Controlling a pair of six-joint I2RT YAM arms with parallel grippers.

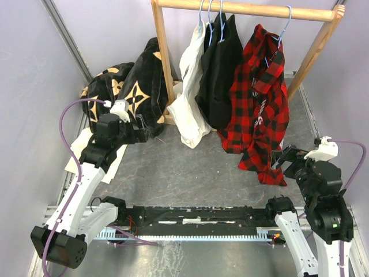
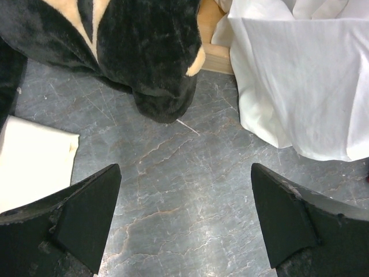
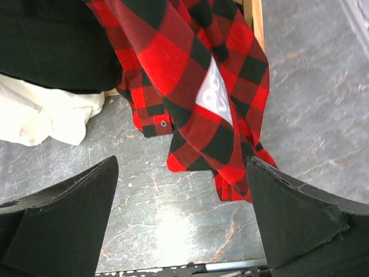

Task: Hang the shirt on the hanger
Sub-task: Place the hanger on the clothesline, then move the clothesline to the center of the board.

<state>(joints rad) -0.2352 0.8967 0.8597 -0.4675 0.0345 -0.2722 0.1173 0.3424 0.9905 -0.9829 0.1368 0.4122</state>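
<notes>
From above, the shirt (image 1: 259,104) hangs on the hanger (image 1: 285,26) at the right end of the rail (image 1: 248,8). Its hem reaches down to the table (image 1: 190,167). To its left on the same rail hang a black garment (image 1: 222,69) and a white shirt (image 1: 193,98). A flower fabric (image 1: 135,81) lies in a heap at the left post. The left gripper (image 1: 141,130) is well above the table, just beside this heap and well apart from the shirt. The right gripper (image 1: 285,158) is near the shirt's lower hem.

In the left wrist view, the two fingers (image 2: 75,219) stand wide apart with only bare table between them. They hold nothing and touch nothing. Beyond them are the flower fabric, the white shirt's hem and, at the left edge, a pale sheet (image 2: 34,167).

In the right wrist view, the fingers (image 3: 294,213) are also spread wide and there is nothing between them. The shirt hangs just beyond them, with white lettering (image 3: 213,92) on it. Its lowest corner comes down next to the right-hand finger. I cannot tell if it touches that finger.
</notes>
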